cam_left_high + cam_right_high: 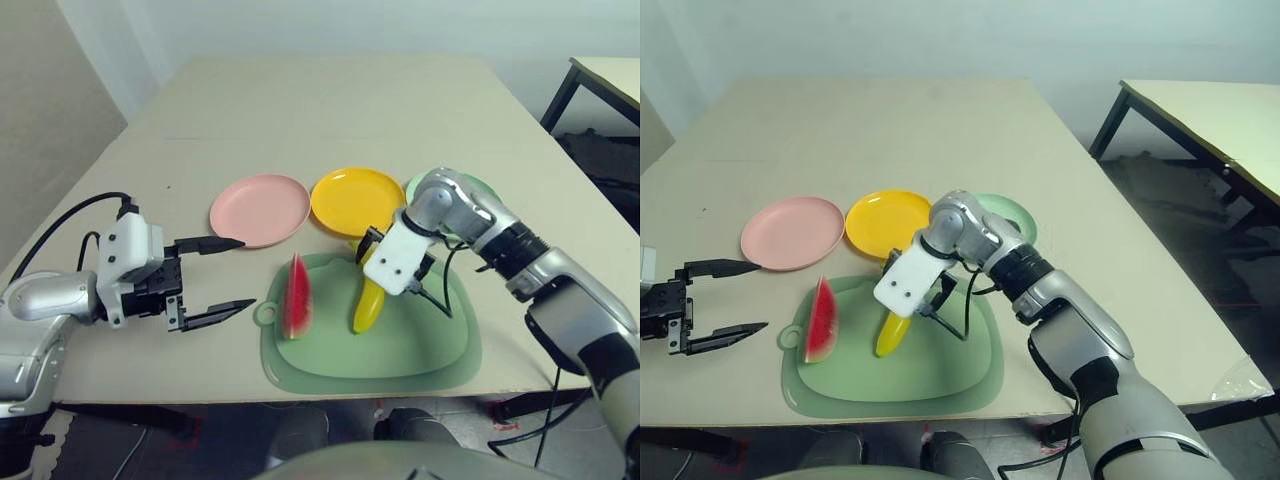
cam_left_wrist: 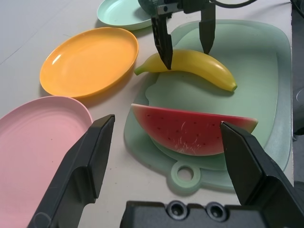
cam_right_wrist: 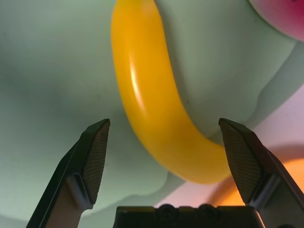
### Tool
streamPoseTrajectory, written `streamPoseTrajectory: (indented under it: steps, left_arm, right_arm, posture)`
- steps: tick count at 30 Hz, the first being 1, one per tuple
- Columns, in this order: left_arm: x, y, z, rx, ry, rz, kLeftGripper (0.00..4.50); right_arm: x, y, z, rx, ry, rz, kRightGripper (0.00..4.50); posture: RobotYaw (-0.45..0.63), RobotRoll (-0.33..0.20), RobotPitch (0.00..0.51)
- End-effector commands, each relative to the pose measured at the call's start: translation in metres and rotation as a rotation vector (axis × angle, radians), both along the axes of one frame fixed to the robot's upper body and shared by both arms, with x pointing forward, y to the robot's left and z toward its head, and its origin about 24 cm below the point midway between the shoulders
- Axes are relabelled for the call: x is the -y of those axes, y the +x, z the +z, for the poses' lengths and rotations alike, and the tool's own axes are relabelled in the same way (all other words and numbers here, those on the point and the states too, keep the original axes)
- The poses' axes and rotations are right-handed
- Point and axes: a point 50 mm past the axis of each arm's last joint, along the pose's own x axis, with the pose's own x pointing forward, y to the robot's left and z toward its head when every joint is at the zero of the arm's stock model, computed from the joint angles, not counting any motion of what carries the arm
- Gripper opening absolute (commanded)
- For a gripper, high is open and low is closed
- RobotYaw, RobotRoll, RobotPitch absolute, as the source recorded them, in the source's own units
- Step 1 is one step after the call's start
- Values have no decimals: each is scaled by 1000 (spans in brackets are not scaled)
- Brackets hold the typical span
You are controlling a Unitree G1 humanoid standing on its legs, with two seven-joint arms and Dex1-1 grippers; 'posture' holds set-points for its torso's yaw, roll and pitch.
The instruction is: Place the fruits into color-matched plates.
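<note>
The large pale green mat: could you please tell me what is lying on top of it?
On the pale green rounded-rectangle mat lie a red watermelon wedge and a yellow curved banana. The open right gripper hangs over the banana and covers part of it.

A large pale green mat (image 1: 440, 350) with rounded corners (and a small ring tab (image 1: 266, 314) at its left edge) lies near the front edge of a beige table (image 1: 330, 110). A second table (image 1: 1210, 120) with dark legs stands off to the right, beside a grey floor (image 1: 1160, 200).
</note>
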Motion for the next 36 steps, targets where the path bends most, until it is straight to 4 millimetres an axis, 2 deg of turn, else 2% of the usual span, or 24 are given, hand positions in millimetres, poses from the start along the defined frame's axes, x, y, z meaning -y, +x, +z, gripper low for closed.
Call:
streamPoseTrajectory:
  steps: [1, 3, 6, 12, 13, 18, 23, 28, 31, 36]
  left_arm:
    - [2, 0, 1, -1, 10, -5, 4500]
    - [2, 0, 0, 0, 10, -6, 4500]
    - [3, 1, 0, 0, 9, -9, 4500]
    - [2, 1, 0, 1, 9, -9, 4500]
    - [2, 1, 0, 1, 9, -9, 4500]
    - [3, 1, -1, 1, 7, -9, 4500]
    - [1, 3, -1, 4, -11, 16, 4500]
    - [-1, 10, -2, 14, -21, 96, 4500]
    - [0, 15, -2, 17, -47, 146, 4500]
    - [-6, 24, -1, 36, -72, 294, 4500]
  right_arm:
    - [5, -5, -7, -27, -46, 0, 4486]
    - [7, -6, -8, -42, -62, -5, 4486]
    - [11, -7, -10, -51, -79, -22, 4057]
    - [16, -9, -10, -59, -92, -44, 1864]
    - [17, -9, -10, -60, -93, -46, 1680]
    - [18, -7, 0, -62, -84, -69, 1682]
    - [3, 5, 33, -67, 61, -118, 1682]
    - [-17, 29, 66, -20, 251, -214, 1682]
    - [-20, 43, 70, 15, 301, -282, 1682]
    - [-17, 62, 59, 53, 327, -430, 1682]
  posture:
    - [210, 0, 0]
    - [211, 0, 0]
    - [210, 0, 0]
    - [209, 0, 0]
    - [209, 0, 0]
    - [207, 0, 0]
    - [205, 0, 0]
    - [201, 0, 0]
    - [200, 0, 0]
    - [208, 0, 0]
